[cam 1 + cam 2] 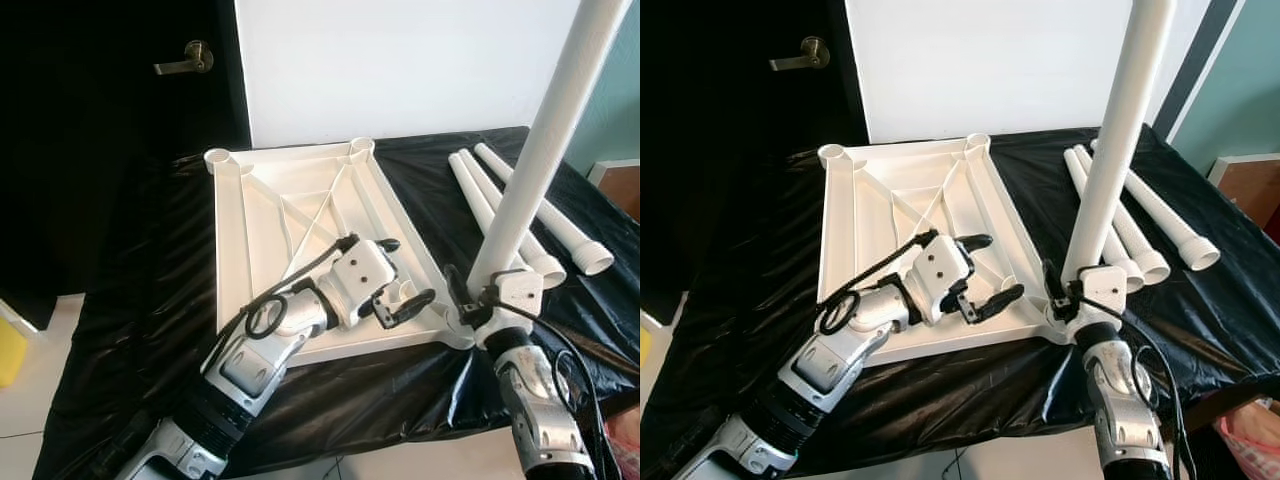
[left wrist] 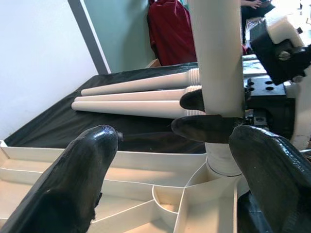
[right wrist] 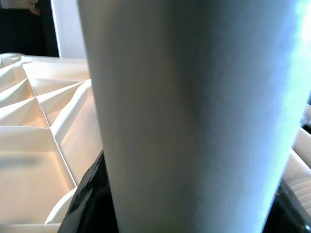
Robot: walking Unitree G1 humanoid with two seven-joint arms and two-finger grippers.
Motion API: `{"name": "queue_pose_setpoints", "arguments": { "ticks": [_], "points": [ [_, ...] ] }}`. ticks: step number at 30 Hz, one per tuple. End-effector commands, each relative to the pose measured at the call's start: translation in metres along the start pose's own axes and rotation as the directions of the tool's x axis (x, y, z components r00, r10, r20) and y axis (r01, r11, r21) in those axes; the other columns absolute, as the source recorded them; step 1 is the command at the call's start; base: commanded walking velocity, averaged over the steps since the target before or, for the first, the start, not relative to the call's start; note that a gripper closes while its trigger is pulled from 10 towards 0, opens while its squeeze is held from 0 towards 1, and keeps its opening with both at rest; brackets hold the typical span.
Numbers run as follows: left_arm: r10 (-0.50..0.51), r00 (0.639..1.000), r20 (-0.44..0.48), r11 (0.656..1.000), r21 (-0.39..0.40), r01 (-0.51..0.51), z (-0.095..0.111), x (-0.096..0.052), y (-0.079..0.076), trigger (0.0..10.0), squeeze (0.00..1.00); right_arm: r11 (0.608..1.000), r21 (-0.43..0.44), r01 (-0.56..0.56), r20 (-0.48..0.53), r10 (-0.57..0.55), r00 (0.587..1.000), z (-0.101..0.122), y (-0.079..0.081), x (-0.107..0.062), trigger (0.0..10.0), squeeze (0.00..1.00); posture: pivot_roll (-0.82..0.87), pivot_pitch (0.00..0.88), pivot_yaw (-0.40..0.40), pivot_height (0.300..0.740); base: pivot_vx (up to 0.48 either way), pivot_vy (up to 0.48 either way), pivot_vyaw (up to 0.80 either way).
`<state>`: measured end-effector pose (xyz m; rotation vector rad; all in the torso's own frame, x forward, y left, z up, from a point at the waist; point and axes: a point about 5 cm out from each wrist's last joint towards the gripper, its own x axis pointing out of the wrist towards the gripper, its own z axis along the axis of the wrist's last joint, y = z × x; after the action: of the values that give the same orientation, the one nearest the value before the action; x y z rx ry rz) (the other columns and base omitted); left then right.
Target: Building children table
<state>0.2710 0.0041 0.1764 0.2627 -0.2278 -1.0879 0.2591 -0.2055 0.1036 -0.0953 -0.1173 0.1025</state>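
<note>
right hand [image 1: 470, 300] clamps upright leg [image 1: 545, 140], lower right | left hand [image 1: 400, 275] open over tabletop [image 1: 300, 200], centre | left wrist view: leg seated in corner socket [image 2: 218, 167]

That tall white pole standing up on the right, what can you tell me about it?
The white table leg is a smooth tube, plastic by its look, slightly tilted. Its foot sits in the corner socket of the upside-down white tabletop on black sheeting. The right gripper clamps it low down with black fingers. Its top runs out of frame.
</note>
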Motion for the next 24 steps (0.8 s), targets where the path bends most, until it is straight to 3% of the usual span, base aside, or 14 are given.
{"name": "queue_pose_setpoints", "arguments": {
  "ticks": [1,9,19,24],
  "points": [
    [-0.043,0.999,0.005,0.999,0.009,0.043,0.003,0.000,-0.002,10.0,0.00,0.998,0.062,0.023,-0.168,-0.013,0.986,-0.038,0.003,-0.022,10.0,0.00,-0.03,0.018,0.016,0.740,0.000,0.000,0.00],
    [-0.051,0.999,0.005,0.999,0.015,0.050,0.003,0.001,-0.001,10.0,0.00,0.992,0.095,0.078,-0.069,-0.072,0.995,-0.031,-0.005,-0.028,10.0,0.00,-0.03,0.016,0.023,0.740,0.000,0.000,0.00],
    [-0.055,0.998,0.003,0.998,0.019,0.055,0.003,0.001,0.000,10.0,0.00,0.998,-0.031,0.060,-0.044,-0.062,0.997,-0.029,-0.016,-0.028,10.0,0.00,-0.03,0.014,0.027,0.740,0.000,0.000,0.00],
    [-0.055,0.998,0.004,0.998,0.021,0.055,0.003,0.001,0.000,10.0,0.00,0.989,-0.139,-0.057,-0.010,0.056,0.998,-0.026,-0.010,-0.029,10.0,0.00,-0.02,0.014,0.026,0.740,0.000,0.000,0.00]
  ]
}}
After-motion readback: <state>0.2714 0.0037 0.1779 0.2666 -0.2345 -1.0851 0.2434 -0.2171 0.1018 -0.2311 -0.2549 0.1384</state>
